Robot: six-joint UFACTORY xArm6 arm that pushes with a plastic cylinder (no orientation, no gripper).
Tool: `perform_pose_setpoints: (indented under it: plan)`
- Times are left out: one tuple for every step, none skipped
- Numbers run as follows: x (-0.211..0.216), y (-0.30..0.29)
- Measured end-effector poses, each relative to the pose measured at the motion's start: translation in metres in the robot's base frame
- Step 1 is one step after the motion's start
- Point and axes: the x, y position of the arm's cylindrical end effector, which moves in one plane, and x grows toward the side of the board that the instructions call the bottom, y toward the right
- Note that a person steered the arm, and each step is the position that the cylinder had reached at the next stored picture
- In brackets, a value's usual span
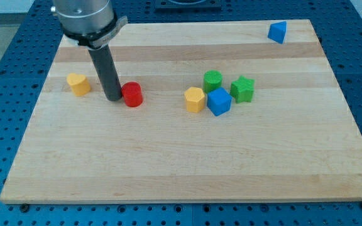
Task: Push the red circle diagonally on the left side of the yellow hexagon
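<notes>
The red circle (132, 94) stands on the wooden board (187, 169), left of centre. My tip (113, 98) rests on the board right against the red circle's left side. The yellow hexagon (195, 99) lies to the right of the red circle, with a gap between them, near the board's middle. A second yellow block (78, 83), heart-like in shape, lies to the left of my tip.
A blue block (219, 101) touches the yellow hexagon's right side. A green round block (213, 80) and a green star-like block (242, 89) sit just above and right of them. A blue triangle (278, 31) lies at the board's top right corner.
</notes>
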Motion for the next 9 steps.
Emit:
perform_pose_setpoints:
  plan:
    - [-0.008, 0.005]
    - [-0.008, 0.004]
    - [0.003, -0.006]
    - [0.016, -0.006]
    - [0.017, 0.006]
    - [0.017, 0.031]
    - [0.023, 0.045]
    - [0.04, 0.045]
    - [0.039, 0.045]
